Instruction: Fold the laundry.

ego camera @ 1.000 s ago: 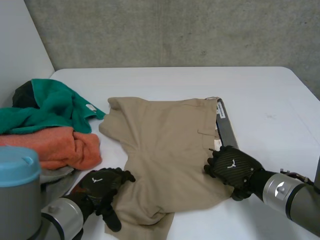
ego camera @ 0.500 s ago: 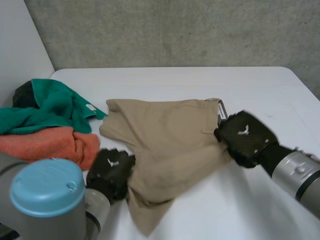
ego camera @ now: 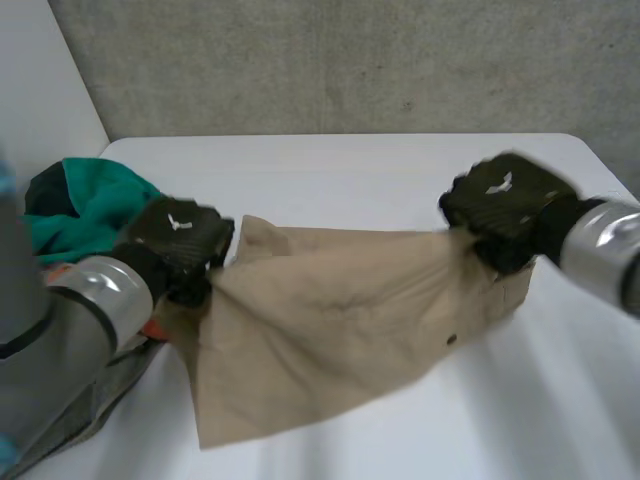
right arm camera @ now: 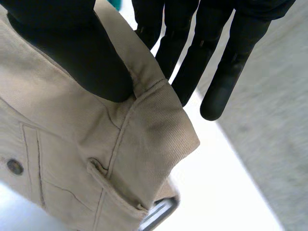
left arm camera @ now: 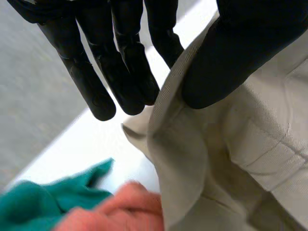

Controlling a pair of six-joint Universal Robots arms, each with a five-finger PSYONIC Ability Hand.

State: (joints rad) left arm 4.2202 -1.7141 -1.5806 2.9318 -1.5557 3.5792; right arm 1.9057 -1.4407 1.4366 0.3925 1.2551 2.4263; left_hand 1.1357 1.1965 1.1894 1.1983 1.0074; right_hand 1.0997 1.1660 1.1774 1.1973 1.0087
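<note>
Beige shorts hang stretched between my two hands above the white table. My left hand pinches one edge of the shorts at the left; in the left wrist view the cloth sits between thumb and fingers. My right hand pinches the opposite edge at the right; in the right wrist view the cloth is clamped between its thumb and fingers. The lower part of the shorts droops onto the table.
A pile of laundry lies at the table's left: a green cloth, an orange cloth and grey cloth below them. A grey concrete wall stands behind the table.
Both hands have closed on opposite sides of the shorts and lifted them up and away over the table. The shorts, flat before, now hang stretched between them.
</note>
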